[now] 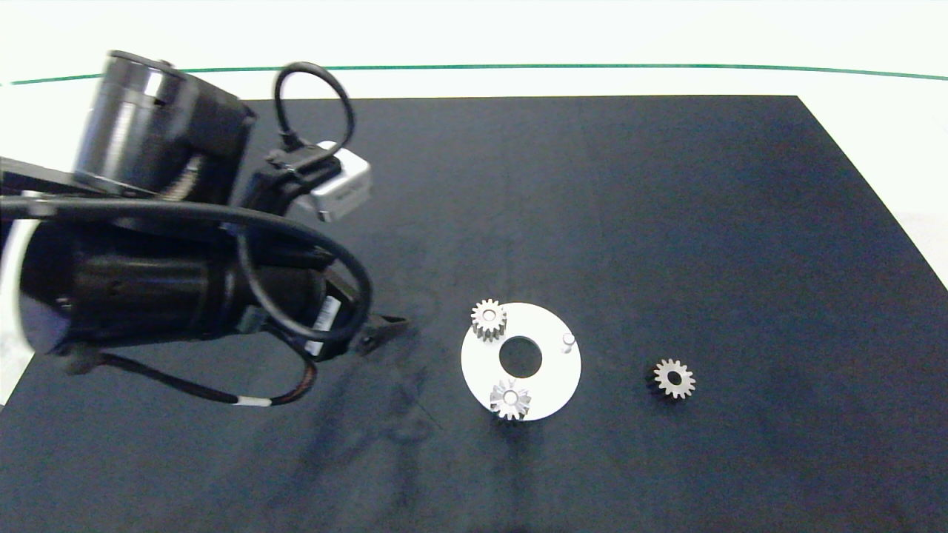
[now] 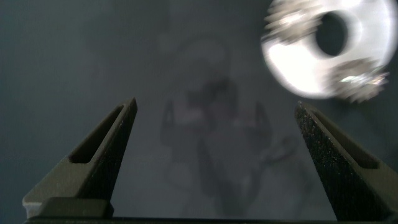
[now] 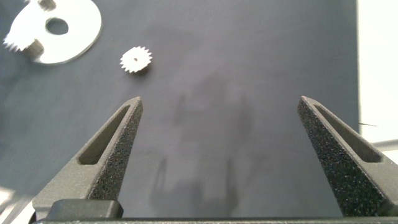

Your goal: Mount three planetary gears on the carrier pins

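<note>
Two of the planetary gears already sit on the white plate [image 1: 552, 381]: one [image 1: 489, 319] at its far-left rim and one [image 1: 510, 399] at its near rim, each on a pin as far as I can judge. The third pin [image 1: 568, 340] stands bare on the plate's right side, and the last loose gear [image 1: 674, 378] lies flat on the dark mat [image 1: 666, 222], apart from the plate on the right. My left claw [image 2: 214, 155] hangs spread wide and empty over bare mat to the left of the plate; in the head view only its dark fingertip [image 1: 385, 326] pokes out from under the arm. My right claw [image 3: 217, 149] is also spread and empty, out of the head view, looking across open mat at the loose gear [image 3: 135, 60] with the plate [image 3: 81, 31] beyond it. I judge that gear to be solid metal: small, stiff, heavy for its size, in no danger of being crushed, but slick and toothed, so my fingers could skate off it or cock it sideways. Lying flat and thin, it offers only its toothed rim, so I would pinch across its width from above, fingers low to the mat, keeping the bore level for the pin. Room is generous: nothing stands around the loose gear, and the mat's right edge and the pale table [image 1: 889, 133] are well off. The tight spot is the plate itself, where the seated gears flank the bare pin and the plate looks light enough to slide if nudged.
</note>
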